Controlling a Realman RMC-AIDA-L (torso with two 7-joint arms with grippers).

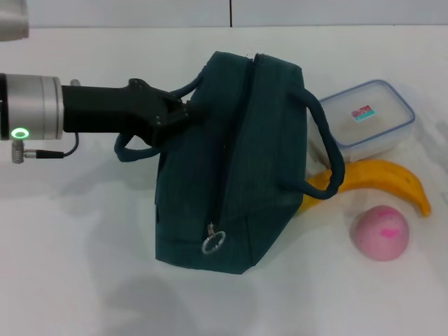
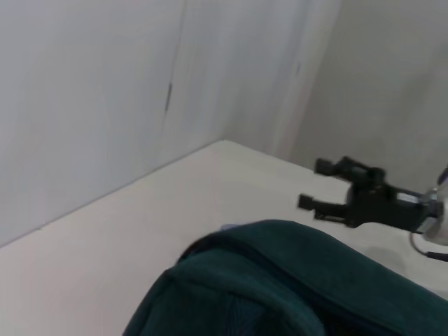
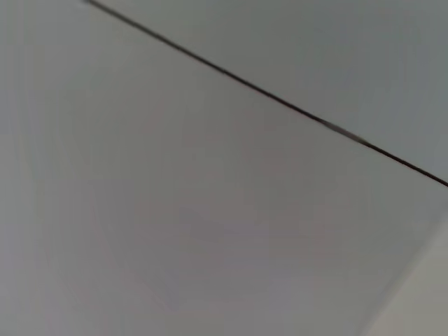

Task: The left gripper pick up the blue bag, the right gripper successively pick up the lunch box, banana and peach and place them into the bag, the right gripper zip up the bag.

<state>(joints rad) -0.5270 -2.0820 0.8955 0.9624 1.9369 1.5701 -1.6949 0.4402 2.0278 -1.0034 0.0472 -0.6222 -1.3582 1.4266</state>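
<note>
The blue bag [image 1: 234,161] stands on the white table, its zip line running along the top and a metal pull ring [image 1: 213,242] at the near end. My left gripper [image 1: 183,110] reaches in from the left and is shut on the cloth of the bag's left side. The bag also shows in the left wrist view [image 2: 280,280]. The lunch box [image 1: 364,119], clear with a blue rim, lies behind the bag's right side. The banana [image 1: 381,178] lies in front of it and the pink peach [image 1: 379,232] nearer still. My right gripper [image 2: 316,185] shows far off in the left wrist view, open and empty.
The bag's right handle [image 1: 329,150] hangs over the banana's end. The white table [image 1: 77,245] extends to the left and front of the bag. A wall stands behind the table. The right wrist view shows only a plain wall with a dark seam [image 3: 280,101].
</note>
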